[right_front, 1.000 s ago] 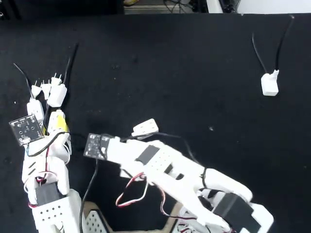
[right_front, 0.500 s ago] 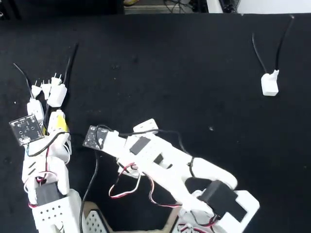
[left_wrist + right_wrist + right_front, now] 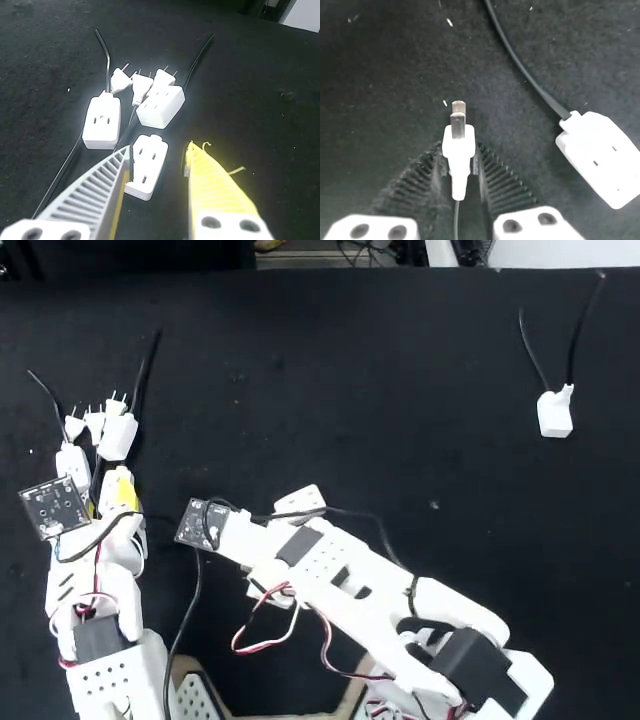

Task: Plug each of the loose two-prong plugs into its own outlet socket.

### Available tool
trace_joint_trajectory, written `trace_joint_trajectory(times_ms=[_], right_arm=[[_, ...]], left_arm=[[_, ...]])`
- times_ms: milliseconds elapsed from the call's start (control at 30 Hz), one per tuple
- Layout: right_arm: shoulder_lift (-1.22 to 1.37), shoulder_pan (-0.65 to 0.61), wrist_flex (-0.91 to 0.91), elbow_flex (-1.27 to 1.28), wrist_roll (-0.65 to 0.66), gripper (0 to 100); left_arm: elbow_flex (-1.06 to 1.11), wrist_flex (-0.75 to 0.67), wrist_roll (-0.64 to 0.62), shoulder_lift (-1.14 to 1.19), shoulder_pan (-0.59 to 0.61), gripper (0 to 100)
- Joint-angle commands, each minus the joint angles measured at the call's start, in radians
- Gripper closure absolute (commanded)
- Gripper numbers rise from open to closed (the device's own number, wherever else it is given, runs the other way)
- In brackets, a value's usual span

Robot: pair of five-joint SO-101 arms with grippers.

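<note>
The right fingers [image 3: 489, 165] were clamped on a white plug [image 3: 456, 140] near a socket [image 3: 600, 157] on the desk [image 3: 380, 60]. The left fingers [image 3: 102, 175] were apart over a second socket [image 3: 146, 167]. I think the prongs next had to line up with the socket's holes.

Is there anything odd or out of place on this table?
Thin loose strands stick out from the left gripper's yellow finger, as if frayed. One socket lies alone far across the table, apart from the other sockets.
</note>
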State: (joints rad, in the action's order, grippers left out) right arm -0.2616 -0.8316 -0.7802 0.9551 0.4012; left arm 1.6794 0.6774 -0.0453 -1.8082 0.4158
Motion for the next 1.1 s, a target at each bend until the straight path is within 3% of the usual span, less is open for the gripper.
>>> trace_joint_trajectory(times_ms=[0,300,500,700,1067], right_arm=[[0.021,0.017,-0.008,-0.036,0.002,98.2],[0.104,0.017,-0.114,-0.114,0.075,98.1],[0.104,0.015,-0.114,-0.111,0.08,86.5],[0.104,0.017,-0.133,-0.105,0.178,94.3],[0.09,0.012,-0.123,-0.108,0.144,98.8]], left_arm=[[-0.018,-0.014,-0.005,-0.006,0.008,82],[-0.018,-0.012,-0.005,-0.006,0.008,82],[-0.018,-0.012,-0.005,-0.006,0.008,82],[-0.018,-0.012,-0.005,-0.006,0.008,82],[-0.016,-0.014,-0.005,-0.006,0.008,82]])
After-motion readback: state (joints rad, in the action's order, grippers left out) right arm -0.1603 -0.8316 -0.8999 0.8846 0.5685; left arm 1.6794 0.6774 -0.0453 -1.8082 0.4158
